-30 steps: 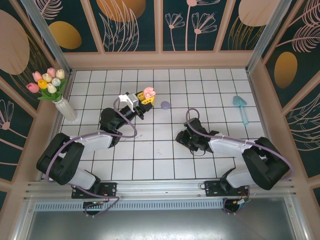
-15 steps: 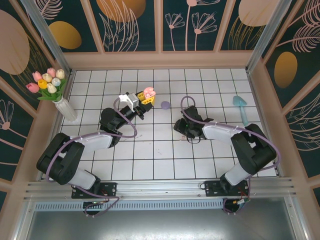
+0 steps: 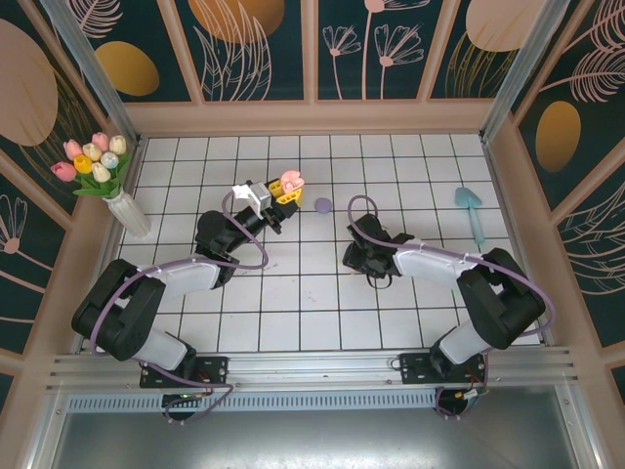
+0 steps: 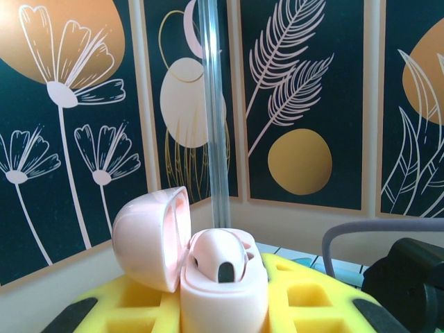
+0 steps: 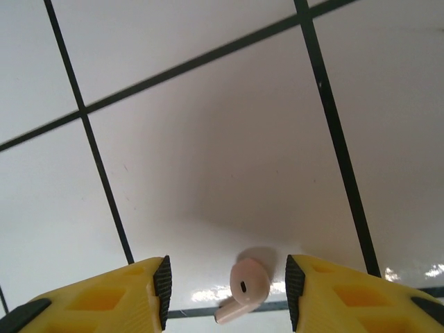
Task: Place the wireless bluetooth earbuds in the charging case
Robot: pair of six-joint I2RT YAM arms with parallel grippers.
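Our right hand (image 5: 227, 290) hung low over the white tiled worktop (image 5: 208, 139) with its fingers about half apart and gripping nothing. One small pale pink short-stemmed earbud (image 5: 247, 283) lay on the tile between them, nearer one black pad (image 5: 292, 284) than the other. Our left hand (image 3: 281, 194) was clamped tight on the pale pink plastic charging case (image 4: 223, 295), whose rounded lid (image 4: 149, 236) stood open to one side of that hand.

We judged the pick to be the weak point. Because the bud sat off-centre, the nearer pad would likely meet it first and shove or spin it across the glossy tile. A bud that smooth and tiny could also squirt out from between the pads, or be caught by its stem at a bad angle for the socket. If the hand closed too high, it would shut on air. We could see that a bud already sat in the case, so aiming for a filled socket was a further risk
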